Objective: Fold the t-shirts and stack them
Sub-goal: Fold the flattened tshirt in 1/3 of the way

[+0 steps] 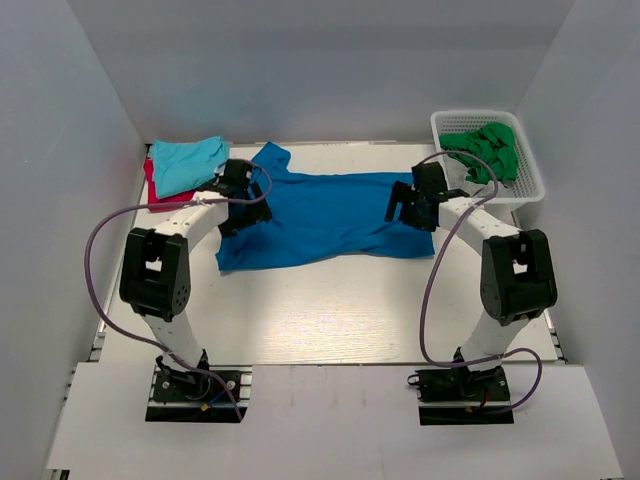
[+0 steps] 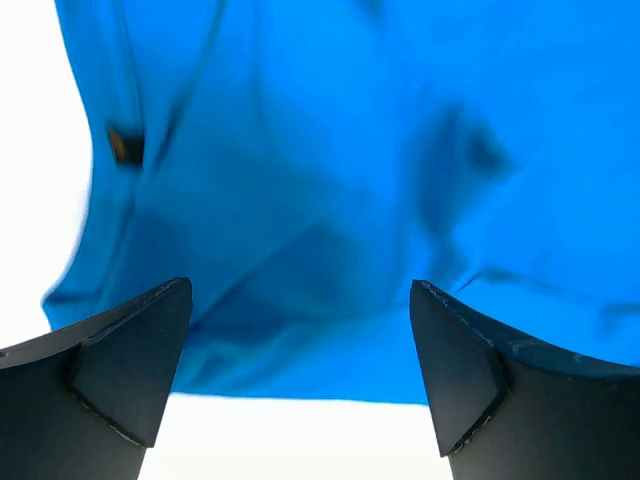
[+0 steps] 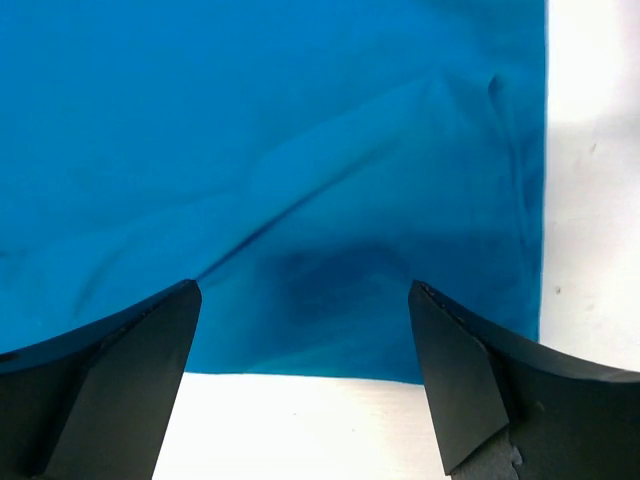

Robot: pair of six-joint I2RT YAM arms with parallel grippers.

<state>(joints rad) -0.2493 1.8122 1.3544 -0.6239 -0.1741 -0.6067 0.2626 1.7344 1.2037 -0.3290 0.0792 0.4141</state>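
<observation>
The royal-blue cotton short-sleeved t-shirt [image 1: 330, 215] lies flat but creased on the white worktop [image 1: 330, 310], stretching from the left gripper [image 2: 300, 290] to the right gripper [image 3: 305, 290]. Both grippers are spread wide and empty, each poised just above one end of the cloth, its hem showing between the jaws.

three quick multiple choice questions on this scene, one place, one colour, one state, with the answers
1. Where is the white basket? A far right corner B far left corner C between the arms
2. What colour is the shirt spread in the middle? A red B blue C green
3. How do the left gripper and right gripper stand? A both shut on cloth B one open, one shut C both open
Answers: 1 A, the top view shows it far right. 2 B, blue cloth fills both wrist views. 3 C, each wrist view shows fingers wide apart.
</observation>
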